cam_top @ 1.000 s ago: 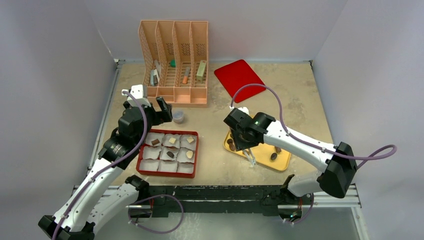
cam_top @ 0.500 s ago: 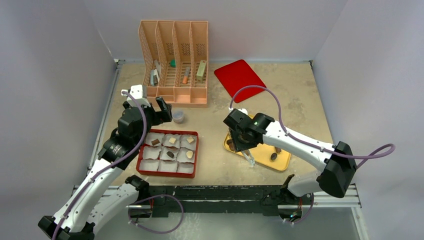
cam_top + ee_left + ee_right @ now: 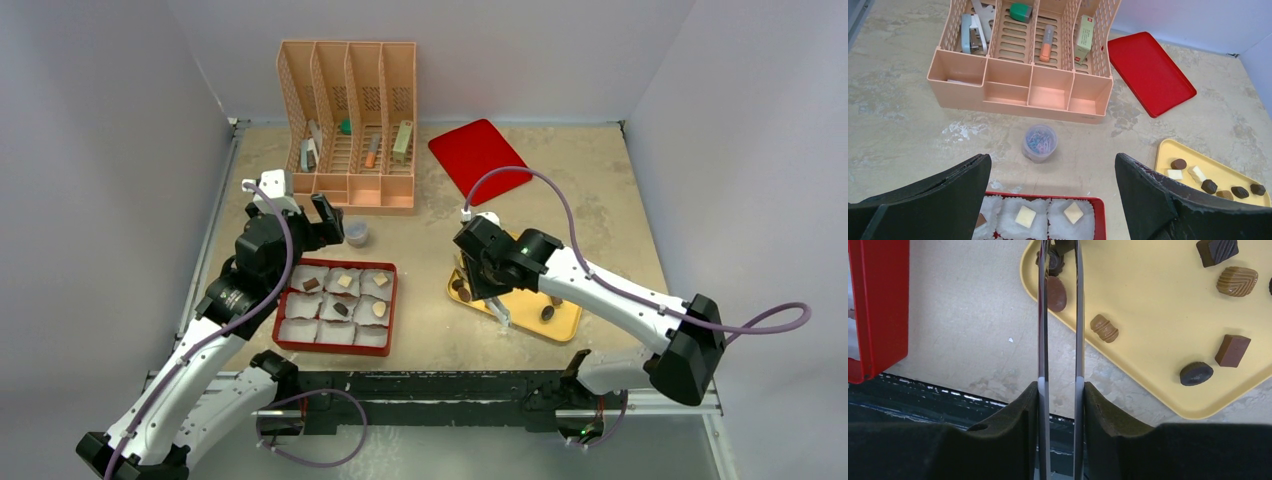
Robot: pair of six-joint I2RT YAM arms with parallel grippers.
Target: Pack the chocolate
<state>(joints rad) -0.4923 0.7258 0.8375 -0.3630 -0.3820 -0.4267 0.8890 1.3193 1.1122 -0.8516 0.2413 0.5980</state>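
Note:
My right gripper [image 3: 1059, 390] is shut on metal tongs [image 3: 1078, 315]. Their two blades reach to the near-left corner of the yellow tray [image 3: 1158, 315] and straddle a dark chocolate [image 3: 1055, 260]. An oval brown piece [image 3: 1056, 293] lies beside the blades, and several other pieces, such as a ridged caramel one [image 3: 1104, 328], are spread over the tray. The red box [image 3: 392, 305] holds white paper cups, some with a piece inside, such as two cream squares [image 3: 1025, 216]. My left gripper [image 3: 1052, 159] hangs open over the box's far edge, holding nothing.
A peach desk organiser [image 3: 350, 120] with stationery stands at the back. A flat red lid [image 3: 478, 158] lies at the back right. A small clear cup of paper clips [image 3: 1039, 143] sits just beyond the red box. Grey walls close in on both sides.
The right arm has shifted slightly to the right, and its jaws have squeezed the tongs' blades closer together. The left arm has stayed still.

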